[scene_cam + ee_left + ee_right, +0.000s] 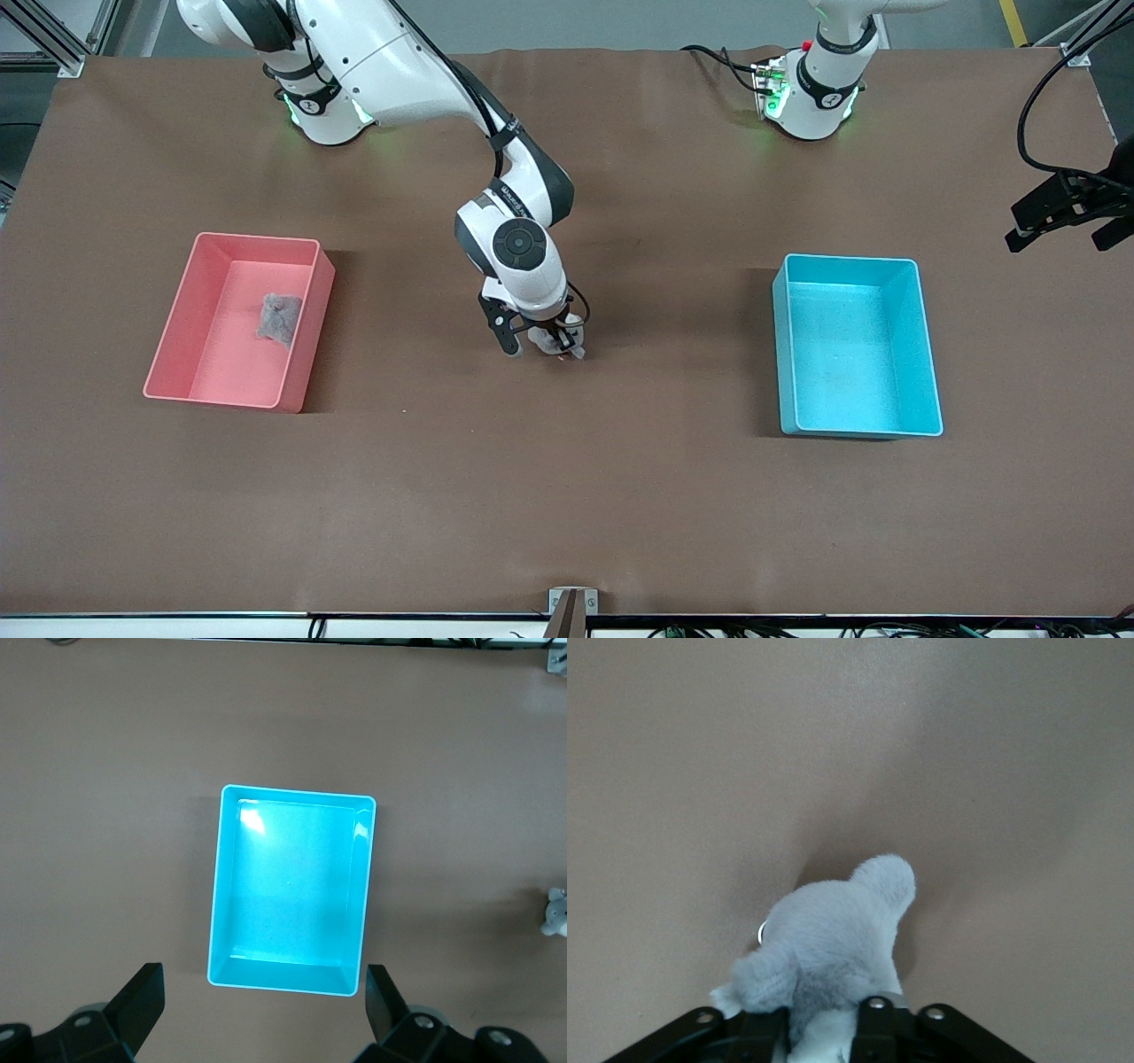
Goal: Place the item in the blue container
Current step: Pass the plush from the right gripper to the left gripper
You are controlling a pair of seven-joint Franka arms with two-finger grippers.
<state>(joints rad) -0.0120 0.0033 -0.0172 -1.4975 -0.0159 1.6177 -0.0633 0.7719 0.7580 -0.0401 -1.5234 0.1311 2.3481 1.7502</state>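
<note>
A small grey plush toy [558, 342] [833, 943] sits between the fingers of my right gripper [542, 340] [824, 1028], which is opening, low over the middle of the table. The blue container [780, 354] [215, 904] stands empty toward the left arm's end of the table. My left gripper [1063, 213] [263, 1010] hangs open high above that container with nothing between its fingers. The plush toy [556, 912] also shows at the edge of the left wrist view.
A pink bin [297, 377] of the same shape stands toward the right arm's end of the table, with a grey plush item [279, 319] lying in it. The table is covered in brown sheet [567, 496].
</note>
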